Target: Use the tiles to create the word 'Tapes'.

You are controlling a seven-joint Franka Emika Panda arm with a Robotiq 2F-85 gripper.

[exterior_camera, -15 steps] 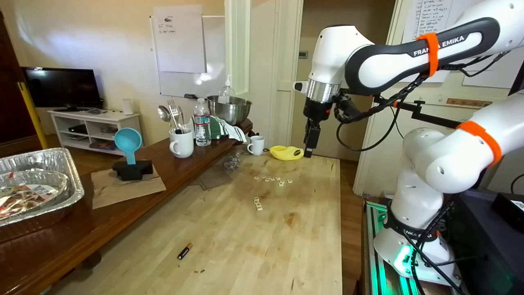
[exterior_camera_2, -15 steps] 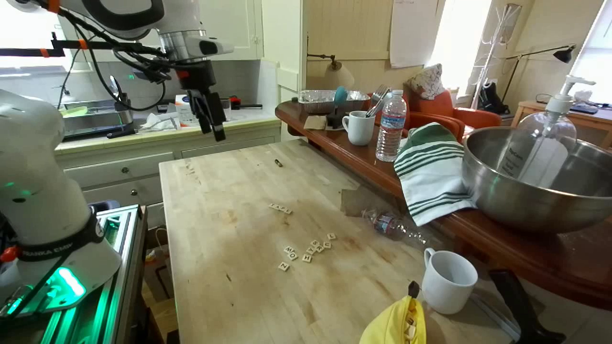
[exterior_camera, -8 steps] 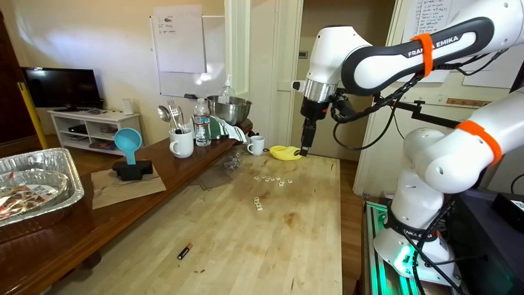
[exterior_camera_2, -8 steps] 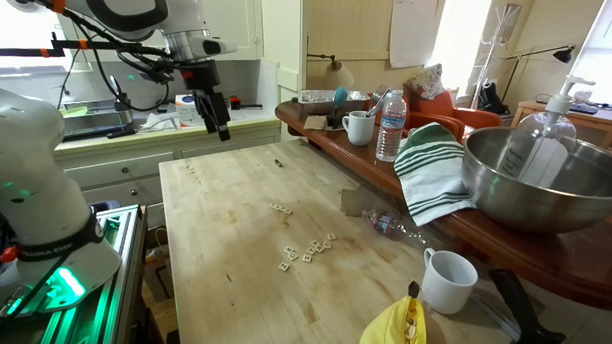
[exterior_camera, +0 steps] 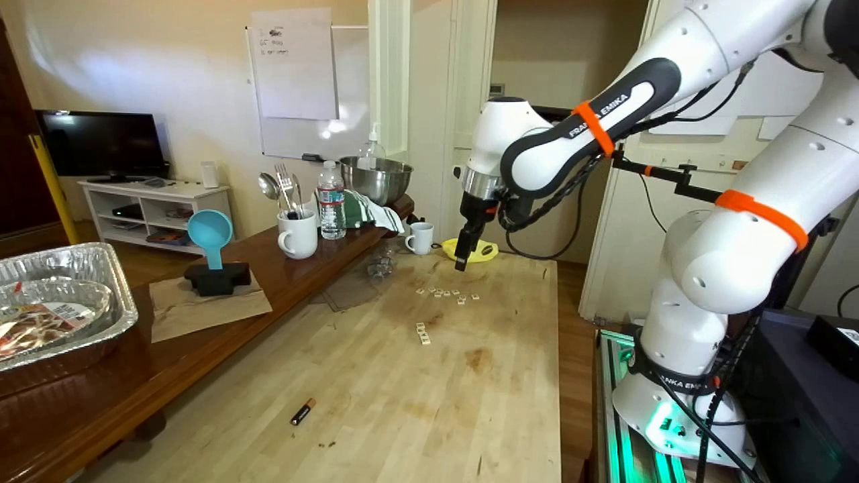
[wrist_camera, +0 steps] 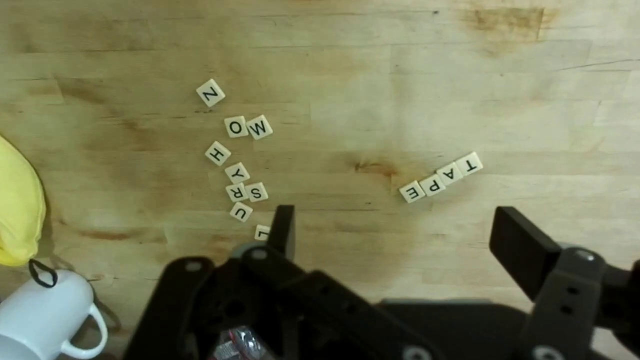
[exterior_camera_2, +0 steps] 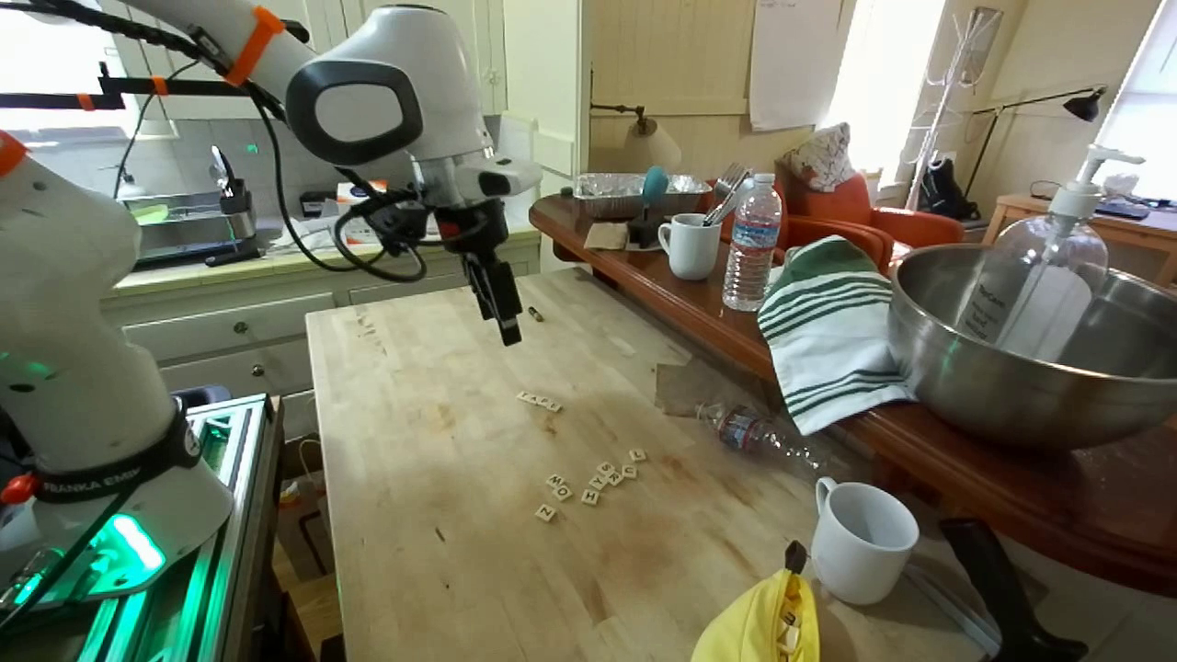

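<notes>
Pale letter tiles lie flat on the wooden table. In the wrist view the T (wrist_camera: 470, 164), A (wrist_camera: 449, 173), P (wrist_camera: 432, 185) and E (wrist_camera: 412, 192) tiles touch in a slanted row. This row (exterior_camera_2: 539, 402) shows in both exterior views (exterior_camera: 422, 333). The S tile (wrist_camera: 256, 192) lies in a loose group, beside the R tile (wrist_camera: 236, 192) and the U tile (wrist_camera: 241, 212). An L tile (wrist_camera: 262, 232) is partly covered by a finger. My gripper (wrist_camera: 394, 222) is open and empty, and in both exterior views (exterior_camera: 461, 261) it hangs above the table (exterior_camera_2: 499, 326).
A yellow banana-shaped pouch (exterior_camera_2: 763, 621), a white mug (exterior_camera_2: 864, 542) and a clear plastic bottle (exterior_camera_2: 749, 432) lie or stand beyond the loose tiles. A battery (exterior_camera: 302, 411) lies on the table. A raised brown ledge (exterior_camera: 268, 275) runs along one side, with a metal bowl (exterior_camera_2: 1030, 405).
The arm has reached out and come down over the table, with the gripper now lower and closer to the tiles. The tiles have not moved.
</notes>
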